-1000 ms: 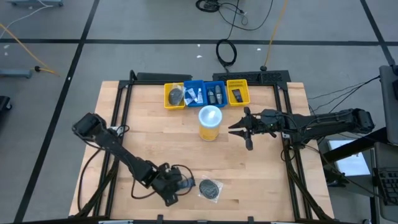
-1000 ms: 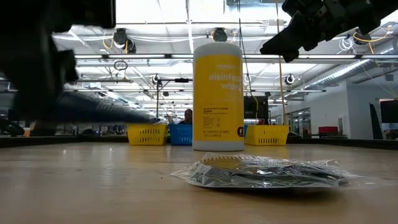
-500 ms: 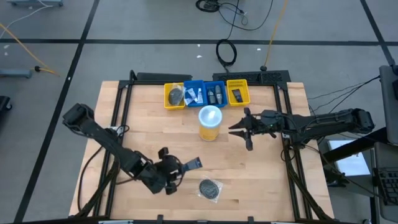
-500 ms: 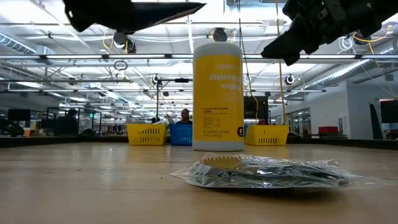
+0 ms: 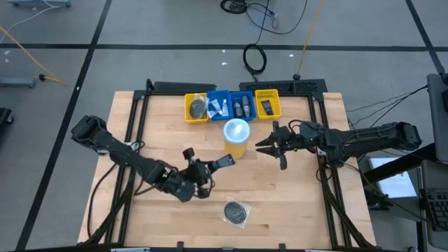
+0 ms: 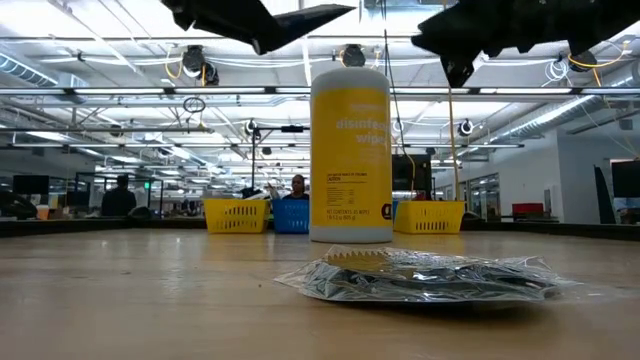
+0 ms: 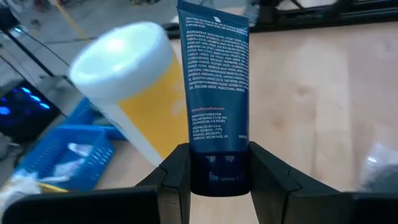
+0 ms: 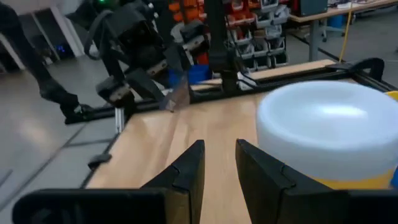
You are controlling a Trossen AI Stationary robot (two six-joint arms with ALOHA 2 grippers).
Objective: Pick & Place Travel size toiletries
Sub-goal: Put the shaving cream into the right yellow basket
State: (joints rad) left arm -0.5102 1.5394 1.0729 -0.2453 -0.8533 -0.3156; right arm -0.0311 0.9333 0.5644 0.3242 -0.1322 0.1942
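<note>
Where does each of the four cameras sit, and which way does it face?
High view: overhead, straight down on table, both arms.
Low view: tabletop level, across packet toward canister; arms overhead.
Left wrist: past left end effector shut on blue tube.
Right wrist: past right end effector, beside canister lid.
Shared: every view shows the canister.

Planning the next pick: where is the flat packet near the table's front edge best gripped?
Probably from straight above, pinching its crinkled wrapper edge: the packet lies flat on the table, too low for fingers to come in sideways.
</note>
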